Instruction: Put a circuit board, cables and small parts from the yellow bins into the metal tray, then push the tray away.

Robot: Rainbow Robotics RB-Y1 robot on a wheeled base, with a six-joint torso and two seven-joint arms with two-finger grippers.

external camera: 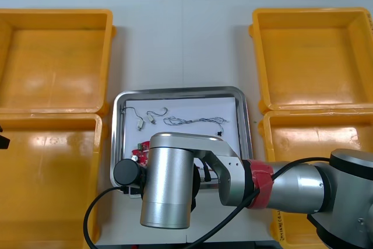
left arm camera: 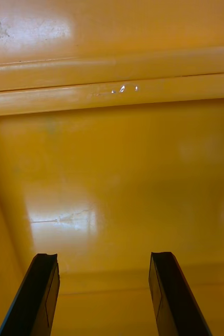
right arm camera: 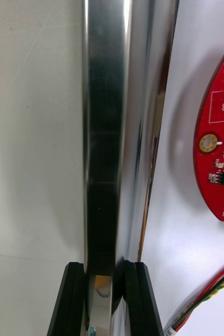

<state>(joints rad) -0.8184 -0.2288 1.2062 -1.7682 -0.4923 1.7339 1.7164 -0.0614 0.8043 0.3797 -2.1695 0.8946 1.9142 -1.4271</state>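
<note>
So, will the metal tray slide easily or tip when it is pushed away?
It likely slides easily: the metal tray is shiny and thin-walled on a smooth table. Held at one rim only by the right pincer, it might swivel. The loose cables may shift inside. The left pincer hangs open over a yellow bin.

Front view: the right arm (external camera: 169, 185) covers the metal tray's (external camera: 175, 91) near rim and most of the red circuit board (external camera: 140, 152). Right wrist view: the board and the red and yellow cable (right arm camera: 209, 299) are cut off at the picture's edge. The connectors on the short cables by the tray's far-left corner are too small to tell their kind.
</note>
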